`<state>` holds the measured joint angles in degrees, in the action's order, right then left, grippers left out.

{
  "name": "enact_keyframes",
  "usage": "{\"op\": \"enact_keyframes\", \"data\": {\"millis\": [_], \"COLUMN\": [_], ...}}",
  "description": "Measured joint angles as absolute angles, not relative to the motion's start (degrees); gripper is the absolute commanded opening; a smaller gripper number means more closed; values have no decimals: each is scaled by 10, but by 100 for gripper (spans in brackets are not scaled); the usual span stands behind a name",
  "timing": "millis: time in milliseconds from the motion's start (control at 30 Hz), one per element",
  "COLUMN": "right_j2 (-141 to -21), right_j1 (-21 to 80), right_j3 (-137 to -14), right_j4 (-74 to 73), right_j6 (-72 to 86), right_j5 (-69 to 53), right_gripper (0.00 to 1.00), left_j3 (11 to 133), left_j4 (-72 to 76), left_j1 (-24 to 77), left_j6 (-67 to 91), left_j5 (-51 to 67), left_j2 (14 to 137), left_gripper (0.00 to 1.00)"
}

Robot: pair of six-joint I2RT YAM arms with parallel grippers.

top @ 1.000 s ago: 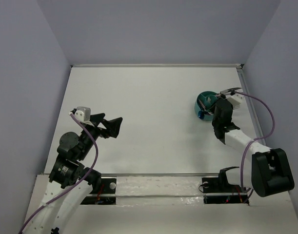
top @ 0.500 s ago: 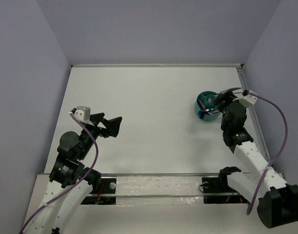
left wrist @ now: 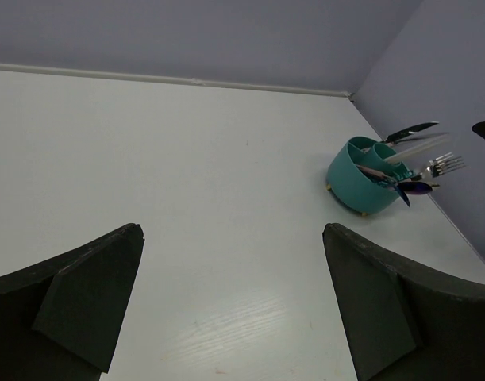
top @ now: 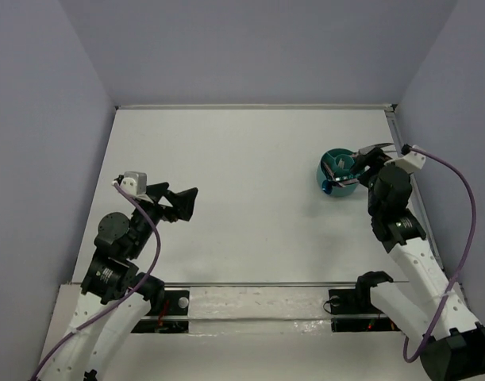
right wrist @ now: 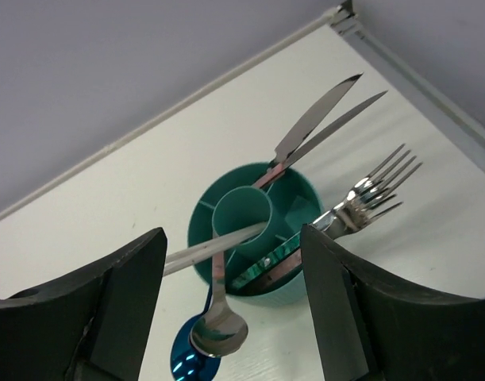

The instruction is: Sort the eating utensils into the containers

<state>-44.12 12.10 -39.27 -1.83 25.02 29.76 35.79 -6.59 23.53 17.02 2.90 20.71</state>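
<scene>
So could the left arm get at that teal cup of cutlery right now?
Probably only at a stretch. Nothing blocks it: bare table lies between the left gripper and the teal cup. But the cup stands far over on the right, just ahead of the right gripper.

White table point(top: 250, 182), lilac walls point(top: 258, 48), metal edge rail point(right wrist: 421, 79).

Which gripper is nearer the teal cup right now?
Right. The right gripper hangs open just beside the cup; the left gripper, also open, is far off on the other side.
</scene>
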Motion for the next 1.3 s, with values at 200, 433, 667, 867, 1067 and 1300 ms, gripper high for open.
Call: {"op": "enact_keyframes", "data": {"millis": [200,433,667,867,1067,1300], "right_j2": [-451,-497,-566,-637,-686,-724], "right_j1": [91,-114,-299,-377,-379,-379], "right_j3": [-407,-440,-435,-384,-375,-376], "right_j4": [-75,-83,-49,46,104,156], "right_j6": [272,308,363,415,431,438], "right_j5": [265,149,-7,-158,-250,-300], "right_gripper": [71,69,64,65,67,70], "left_j3": [358,358,358,358,358,358], "left_j4": [-67,-68,-69,-72,-73,-76], "left_j1": [235,235,237,251,263,270], "left_j6": [170,170,170,170,170,170], "left_j5": [28,29,34,34,34,34], "left_j2": [211,192,174,157,145,140], "left_gripper": [99,99,99,99,99,99]}}
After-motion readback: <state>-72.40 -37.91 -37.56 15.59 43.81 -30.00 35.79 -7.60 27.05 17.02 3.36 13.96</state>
